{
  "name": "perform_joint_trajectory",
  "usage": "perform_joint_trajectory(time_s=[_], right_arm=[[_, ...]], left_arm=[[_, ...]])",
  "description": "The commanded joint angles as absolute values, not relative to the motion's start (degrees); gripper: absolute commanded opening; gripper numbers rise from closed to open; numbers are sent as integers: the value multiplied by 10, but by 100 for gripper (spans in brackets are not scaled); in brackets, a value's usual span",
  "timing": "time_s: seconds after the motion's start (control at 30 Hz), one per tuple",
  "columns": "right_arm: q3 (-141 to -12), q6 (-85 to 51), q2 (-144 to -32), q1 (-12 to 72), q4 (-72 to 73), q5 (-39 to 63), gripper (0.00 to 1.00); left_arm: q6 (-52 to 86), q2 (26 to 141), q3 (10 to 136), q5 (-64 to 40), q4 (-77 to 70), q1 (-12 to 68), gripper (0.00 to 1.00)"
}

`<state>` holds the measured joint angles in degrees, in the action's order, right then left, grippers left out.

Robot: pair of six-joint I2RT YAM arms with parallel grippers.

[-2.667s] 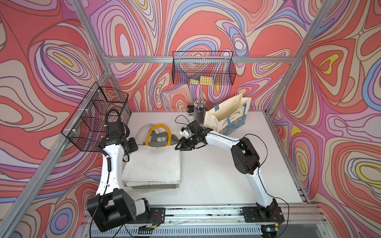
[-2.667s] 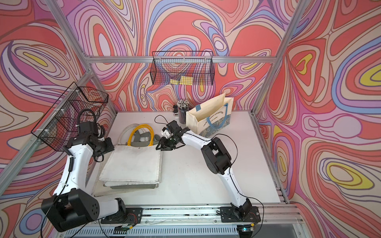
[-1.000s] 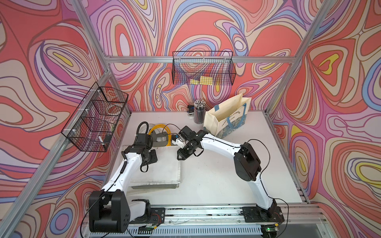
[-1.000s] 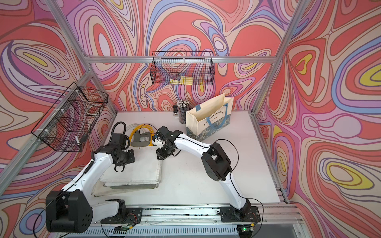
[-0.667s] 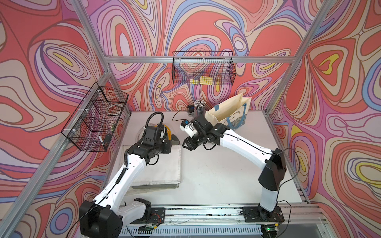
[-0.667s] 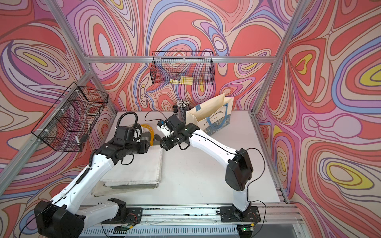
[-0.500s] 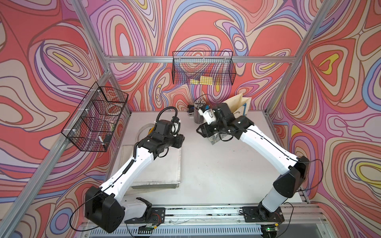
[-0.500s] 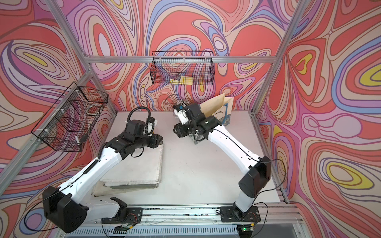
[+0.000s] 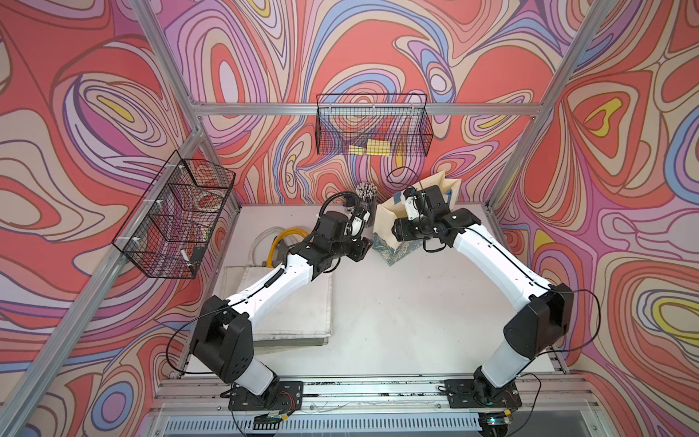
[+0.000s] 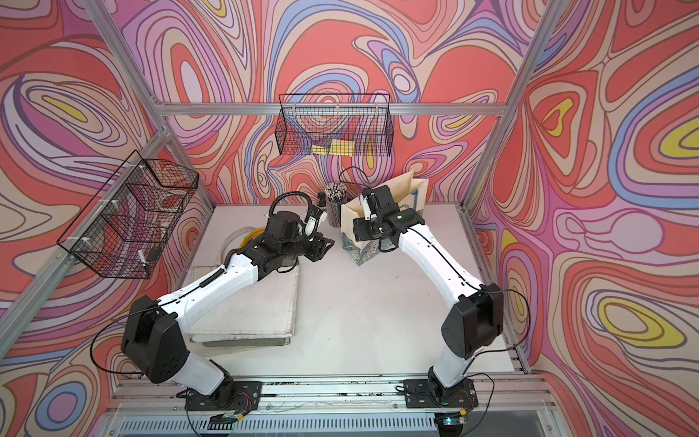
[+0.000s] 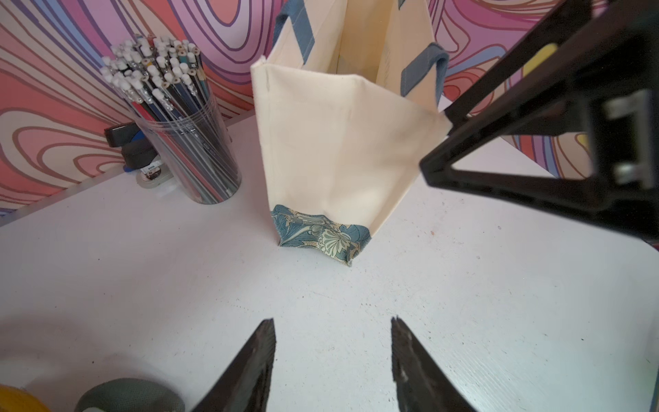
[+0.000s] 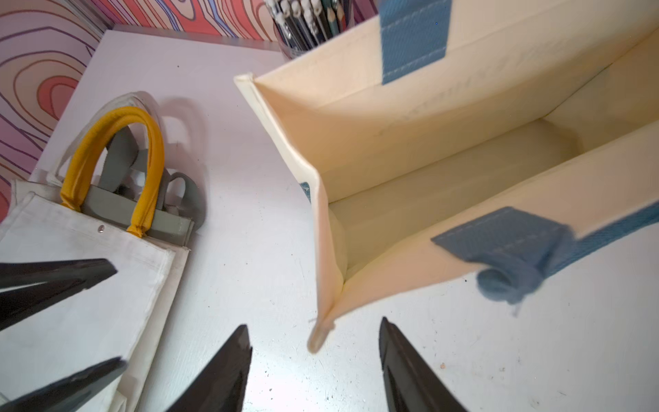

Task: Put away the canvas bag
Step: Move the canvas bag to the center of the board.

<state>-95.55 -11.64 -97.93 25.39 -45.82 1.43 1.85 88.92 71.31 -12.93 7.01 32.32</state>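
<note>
ok so the canvas bag [image 9: 382, 227] [image 11: 331, 142], the cream one with blue handles and a floral strip along the bottom, stands upright and open at the back of the white worktop [image 9: 397, 302], just beside a clear cup of pencils [image 9: 366, 199] [image 11: 178, 125]. Both arms reach toward it from either side. The left hand [image 9: 362, 248] [image 11: 332, 320] hovers high over the worktop near the bag's narrow end, its fingers apart with nothing between them. The right hand [image 12: 313, 323] sits up at the bag's top rim, fingers spread too, and the near corner seam of the rim lines up with the gap between them, though I can't tell if anything touches it. Looking down from there the bag's inside looks bare. Off to the left lies a flat stack of tote bags [image 9: 302, 310] [image 12: 89, 267], the top one white with a yellow handle [image 12: 114, 121]. Two black wire baskets hang on the walls, one at the back [image 9: 372, 130] and one on the left side [image 9: 174, 223]
</note>
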Motion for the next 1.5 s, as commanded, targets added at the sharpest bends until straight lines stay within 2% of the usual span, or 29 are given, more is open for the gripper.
perform_joint_trajectory(time_s=[0.0,0.1,0.2,0.23,0.33,0.4,0.63,0.93,1.27,1.4,1.47], right_arm=[[-961,-132,-992,255,-430,-1,61],[-957,-135,-1008,255,-415,-22,59],[-945,-134,-1012,255,-389,-34,51],[-940,-132,-1012,255,-379,-35,44],[-907,-120,-1000,256,-341,-33,14],[-879,-108,-982,255,-320,-27,1],[-805,-79,-901,256,-349,-4,0],[-744,-93,-804,255,-391,57,0],[-712,-119,-768,255,-411,78,1],[-697,-128,-757,256,-417,71,26],[-688,-134,-747,256,-419,65,34]], left_arm=[[-11,865,688,-132,24,325,55],[-19,857,667,-121,4,325,55],[-20,854,658,-117,-8,325,55],[-20,854,656,-116,-10,324,56],[-23,854,650,-118,-20,324,56],[-29,856,646,-122,-28,325,57],[-58,869,637,-152,-45,325,60],[-78,856,564,-225,-91,351,63],[-77,927,529,-106,-215,409,63],[-83,983,547,-48,-256,420,63],[-76,1003,542,-26,-299,421,64]])
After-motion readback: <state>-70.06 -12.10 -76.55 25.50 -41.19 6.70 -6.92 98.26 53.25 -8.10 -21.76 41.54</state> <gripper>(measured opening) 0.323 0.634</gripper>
